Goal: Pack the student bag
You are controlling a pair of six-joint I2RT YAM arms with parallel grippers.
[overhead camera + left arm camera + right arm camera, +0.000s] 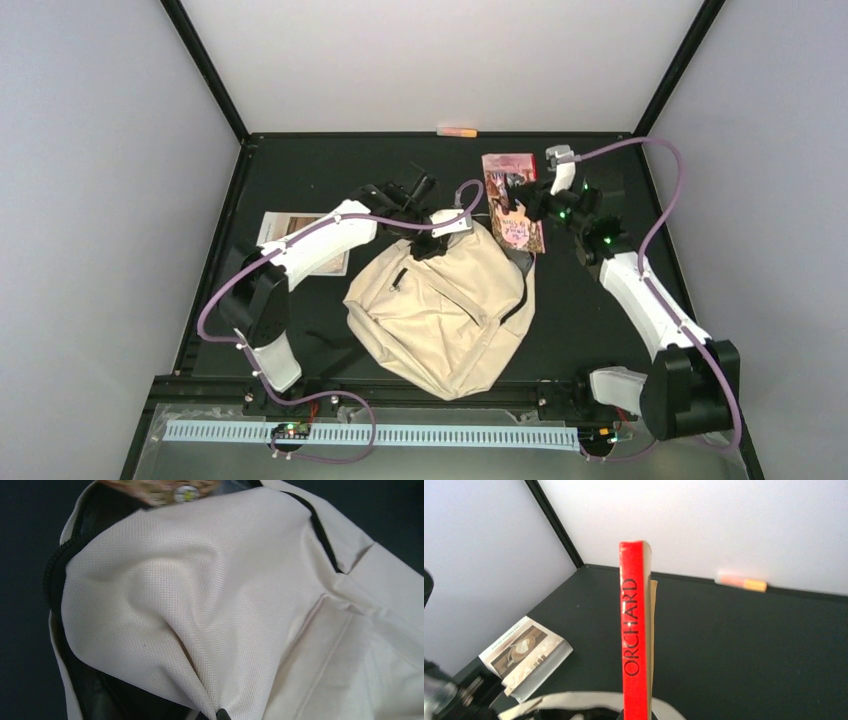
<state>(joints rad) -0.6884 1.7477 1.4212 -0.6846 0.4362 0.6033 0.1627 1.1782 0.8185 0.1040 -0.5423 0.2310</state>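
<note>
The backpack [200, 605] is cream woven cloth, matt, with a fine grainy weave and soft creases. Its zipper [50, 575] is dark and toothed. The book [633, 630] has a smooth red spine and paper pages. The booklet [526, 655] has a smooth printed paper cover. The table [749, 655] is matt black.

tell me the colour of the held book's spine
The spine is red with black lettering, clearest in the right wrist view.
</note>
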